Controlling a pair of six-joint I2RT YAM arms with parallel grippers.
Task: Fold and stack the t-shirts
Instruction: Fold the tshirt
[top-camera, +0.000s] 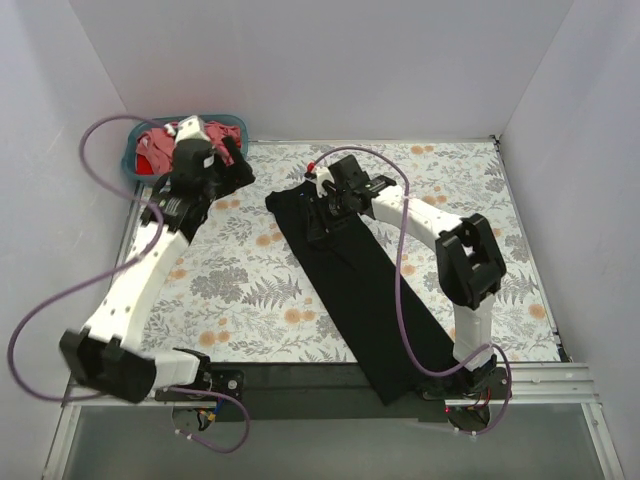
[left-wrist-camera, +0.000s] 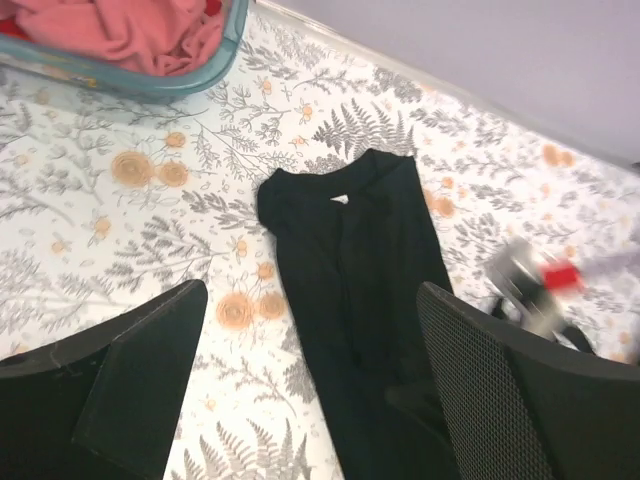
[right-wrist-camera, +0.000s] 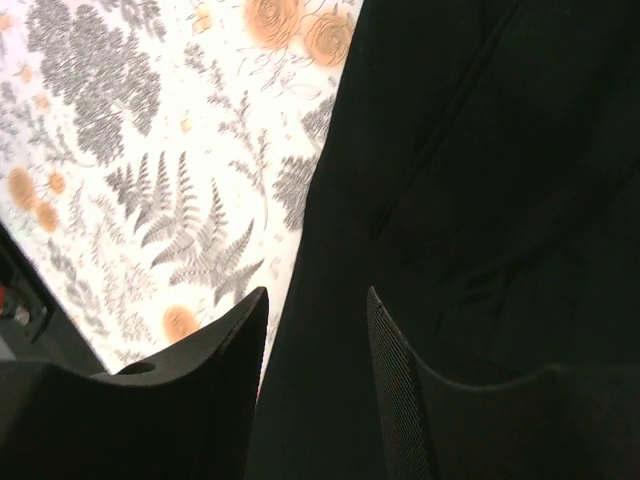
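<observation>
near edge: the black shirt (top-camera: 370, 300) is folded lengthwise into a long strip. its near end overhangs the dark table lip beside the right arm's base, and the rest runs diagonally up the floral table cover (top-camera: 230, 280) towards the far centre. we judge the strip is laid flat so it can next be folded across.

mid-table: the right gripper (top-camera: 335, 205) sits low over the strip's collar end, at its left edge. the wrist view shows its jaws a little apart with cloth below them. the view is dark, so it probably pinches nothing yet, though it looks placed to take that edge.

further left: the left gripper (top-camera: 232, 165) hovers wide apart and empty, clear of the shirt.

far left corner: the teal basket (top-camera: 240, 125) holds the pink shirt (left-wrist-camera: 120, 30) and red shirt (top-camera: 150, 172), bunched and not yet folded.
</observation>
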